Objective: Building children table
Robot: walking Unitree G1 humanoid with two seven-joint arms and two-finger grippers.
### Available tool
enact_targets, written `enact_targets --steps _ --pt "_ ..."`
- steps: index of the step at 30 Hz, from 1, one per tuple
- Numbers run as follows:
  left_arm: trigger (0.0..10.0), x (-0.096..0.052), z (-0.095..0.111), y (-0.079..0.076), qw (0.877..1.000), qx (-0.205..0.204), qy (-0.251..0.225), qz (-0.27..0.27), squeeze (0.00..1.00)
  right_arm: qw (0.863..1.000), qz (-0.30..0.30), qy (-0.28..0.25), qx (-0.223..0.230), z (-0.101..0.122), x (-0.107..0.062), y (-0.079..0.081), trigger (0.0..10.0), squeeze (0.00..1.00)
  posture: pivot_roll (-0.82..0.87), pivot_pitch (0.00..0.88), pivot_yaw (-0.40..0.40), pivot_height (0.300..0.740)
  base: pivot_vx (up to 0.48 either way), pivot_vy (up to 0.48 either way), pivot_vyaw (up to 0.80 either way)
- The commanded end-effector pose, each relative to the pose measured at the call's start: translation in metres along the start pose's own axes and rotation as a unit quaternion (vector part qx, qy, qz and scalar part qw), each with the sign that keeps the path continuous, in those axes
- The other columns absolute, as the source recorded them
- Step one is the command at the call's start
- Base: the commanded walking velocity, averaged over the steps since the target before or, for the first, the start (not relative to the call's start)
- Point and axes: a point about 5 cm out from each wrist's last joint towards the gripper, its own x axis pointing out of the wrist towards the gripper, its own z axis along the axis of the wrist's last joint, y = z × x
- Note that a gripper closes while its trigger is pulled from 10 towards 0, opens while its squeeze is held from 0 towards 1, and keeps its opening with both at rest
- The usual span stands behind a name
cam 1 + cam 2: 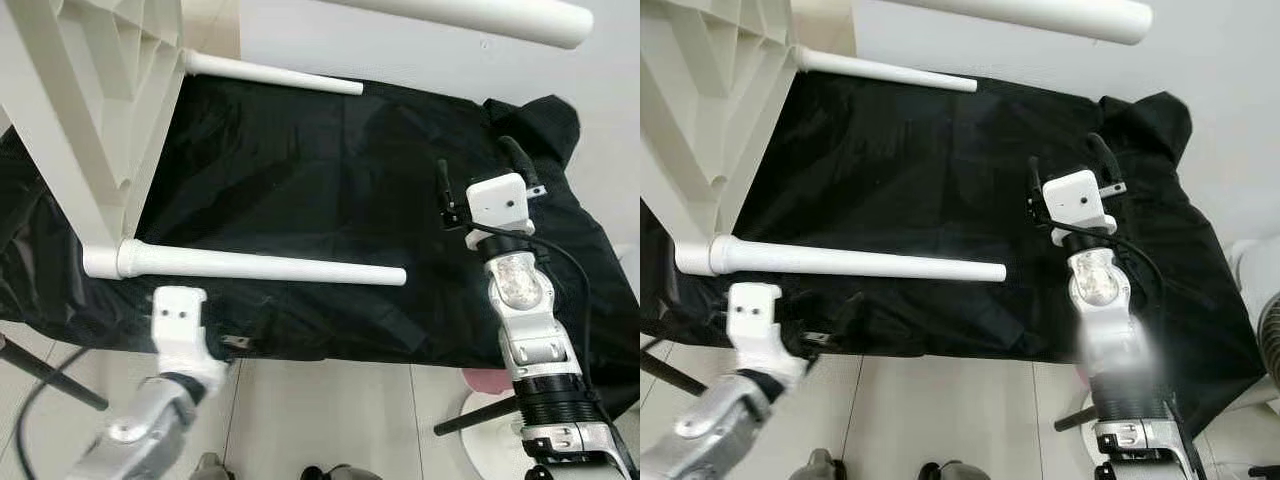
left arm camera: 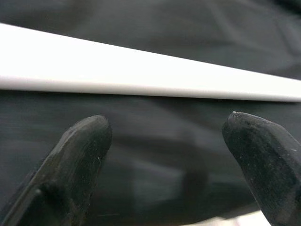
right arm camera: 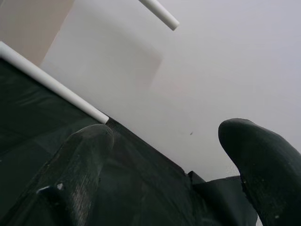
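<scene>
Black cloth (image 1: pixel 330 180) covers a low surface that stands against a pale wall (image 1: pixel 420 50), with light floor tiles (image 1: pixel 330 420) showing along its near edge. On the left, a white plastic table (image 1: pixel 90 100) lies tipped on its side, its ribbed underside facing the robot. 2 white legs run out from it across the cloth: the near leg (image 1: pixel 260 266) is fixed in a corner socket and lies level above the cloth's front edge, and the far leg (image 1: pixel 272 73) stretches along the back of the cloth near the wall. Another thick white leg (image 1: pixel 480 15) crosses the top of the head views. The left gripper (image 2: pixel 164 155) sits just below the near leg, close to its socket end, its 2 black fingers (image 2: pixel 75 160) spread wide and closed on nothing, with the leg lying across just beyond the tips. The right gripper (image 1: pixel 480 165) is raised over the right part of the cloth, well apart from both legs, its fingers (image 3: pixel 80 165) also spread wide and empty, pointing toward the wall.
</scene>
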Motion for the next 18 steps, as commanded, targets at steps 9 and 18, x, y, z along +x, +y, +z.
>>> enact_targets --steps 9,18 --pt "10.0 0.004 0.005 0.014 0.997 -0.038 -0.013 -0.069 0.0 1.0 -0.008 -0.004 -0.014 -0.002 -0.004 0.001 10.0 0.0 0.08 0.156 -0.091 0.74 0.0 0.0 0.0" --pt "10.0 0.01 0.001 0.03 0.99 -0.135 -0.033 -0.024 0.0 0.995 -0.013 -0.069 -0.075 0.018 -0.001 0.01 10.0 0.0 0.08 0.153 -0.079 0.74 0.0 0.0 0.0"
